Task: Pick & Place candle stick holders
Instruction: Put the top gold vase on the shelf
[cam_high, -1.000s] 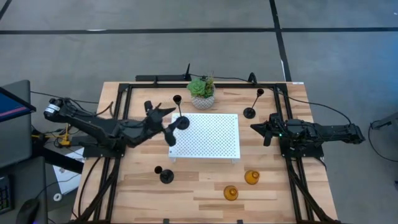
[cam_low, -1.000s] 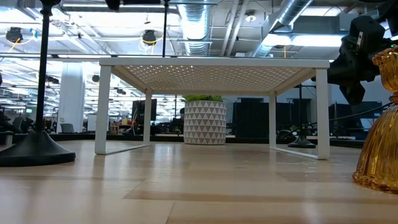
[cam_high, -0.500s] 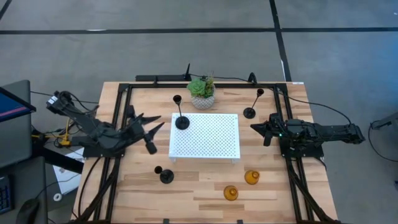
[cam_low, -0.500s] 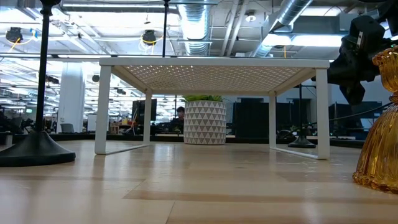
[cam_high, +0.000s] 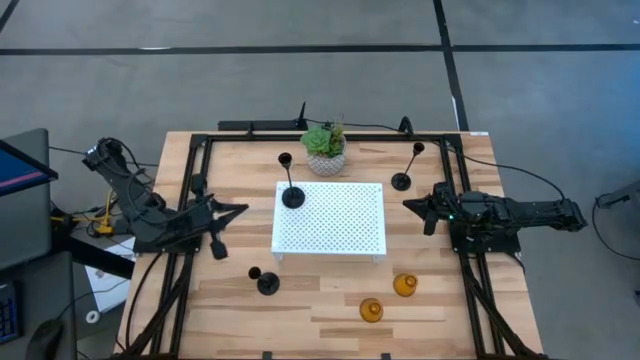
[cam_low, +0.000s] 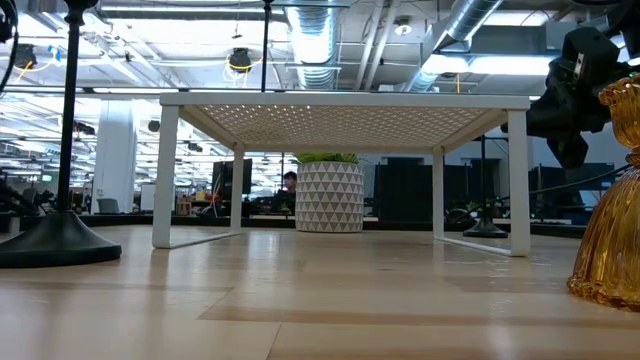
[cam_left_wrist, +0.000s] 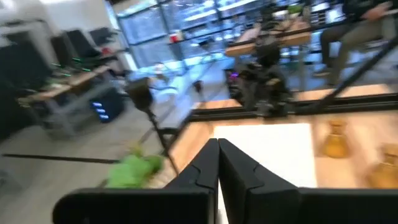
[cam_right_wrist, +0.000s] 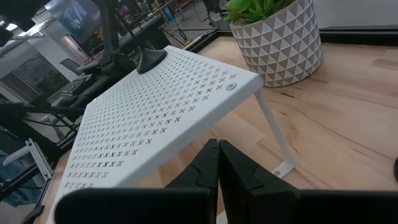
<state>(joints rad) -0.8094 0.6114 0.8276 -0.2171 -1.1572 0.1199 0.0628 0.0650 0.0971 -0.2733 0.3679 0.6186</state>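
One tall black candle stick holder (cam_high: 292, 195) stands by its round base on the far left corner of the white perforated rack (cam_high: 335, 225). Another tall one (cam_high: 401, 181) stands on the table at the back right. A tall black one (cam_high: 267, 283) stands near the front left, and two amber ones (cam_high: 404, 286) (cam_high: 371, 310) stand in front of the rack. My left gripper (cam_high: 240, 209) is shut and empty, left of the rack. My right gripper (cam_high: 410, 205) is also shut and empty, right of the rack.
A green plant in a white patterned pot (cam_high: 325, 150) stands behind the rack. A black frame (cam_high: 200, 150) runs along the table's sides and back. Bare wood shows between the rack and the near edge, apart from the three holders there.
My left gripper has drawn back from the tall holder on the rack toward the table's left edge, and its fingers have shut with nothing between them. The holder stays upright on the rack's far left corner.
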